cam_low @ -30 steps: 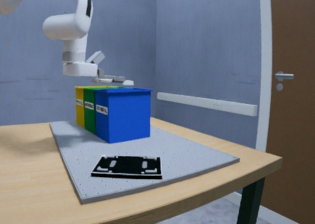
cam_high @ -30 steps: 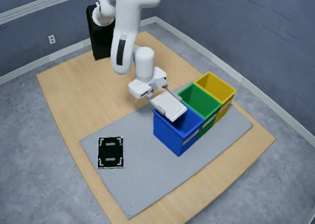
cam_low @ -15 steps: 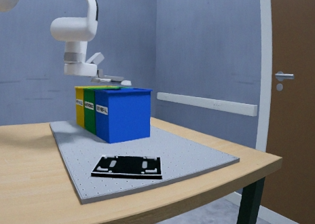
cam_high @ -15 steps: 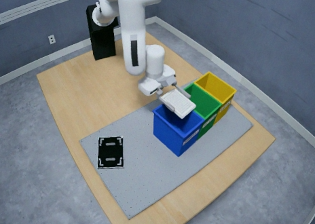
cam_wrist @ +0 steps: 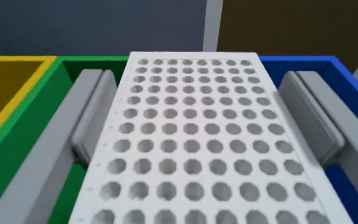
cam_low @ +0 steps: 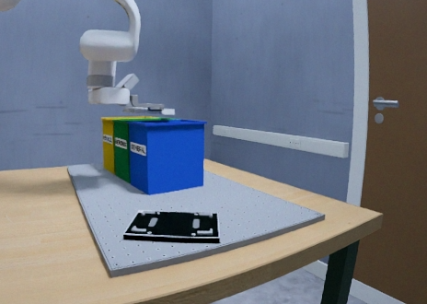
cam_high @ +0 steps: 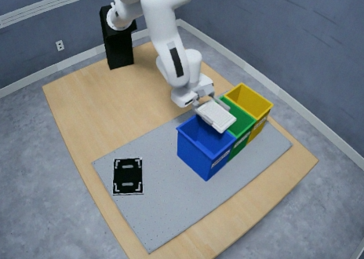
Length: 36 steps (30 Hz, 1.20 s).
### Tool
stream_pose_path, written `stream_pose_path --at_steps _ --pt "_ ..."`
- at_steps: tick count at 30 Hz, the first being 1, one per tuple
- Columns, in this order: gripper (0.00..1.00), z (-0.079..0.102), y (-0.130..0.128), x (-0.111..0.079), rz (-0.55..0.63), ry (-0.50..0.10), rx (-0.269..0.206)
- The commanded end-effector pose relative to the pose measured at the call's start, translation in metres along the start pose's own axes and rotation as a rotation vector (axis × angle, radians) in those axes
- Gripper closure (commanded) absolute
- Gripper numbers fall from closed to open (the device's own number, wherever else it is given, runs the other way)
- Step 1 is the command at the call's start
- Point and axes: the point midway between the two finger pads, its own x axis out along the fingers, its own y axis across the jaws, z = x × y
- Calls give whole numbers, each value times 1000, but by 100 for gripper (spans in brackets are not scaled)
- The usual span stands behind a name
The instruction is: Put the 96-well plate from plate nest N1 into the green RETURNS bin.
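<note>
My gripper [cam_high: 218, 116] [cam_low: 151, 108] [cam_wrist: 203, 117] is shut on the white 96-well plate [cam_high: 222, 119] [cam_low: 168, 111] [cam_wrist: 190, 140], a finger along each long side. The plate is about level, a little above the bin rims, over the border between the green bin [cam_high: 242, 119] [cam_low: 121, 160] [cam_wrist: 27, 120] and the blue bin [cam_high: 196, 155] [cam_low: 175, 158] [cam_wrist: 300, 59]. The yellow bin [cam_high: 251, 100] [cam_low: 108, 154] [cam_wrist: 10, 75] stands on the green bin's other side. All three bins are upright. The black plate nest N1 [cam_high: 127, 173] [cam_low: 172, 224] holds nothing.
The bins stand side by side on the grey perforated mat [cam_high: 169, 209] [cam_low: 262, 209]. The blue bin's label reads GENERAL; the green bin's label is blurred. The mat lies on the wooden table [cam_high: 98, 107] [cam_low: 32, 223]. A black pedestal [cam_high: 119, 49] stands at the back in the top view.
</note>
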Motion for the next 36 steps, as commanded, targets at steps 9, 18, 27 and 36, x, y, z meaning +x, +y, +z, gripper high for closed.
stream_pose_path --at_steps 9,18,27,36 --pt "100 -2 37 13 -13 -46 -16" --pt "100 -2 62 22 -13 -46 -16" --pt "100 -2 63 23 -13 -46 -16" --pt "100 -2 62 22 -13 -46 -16"
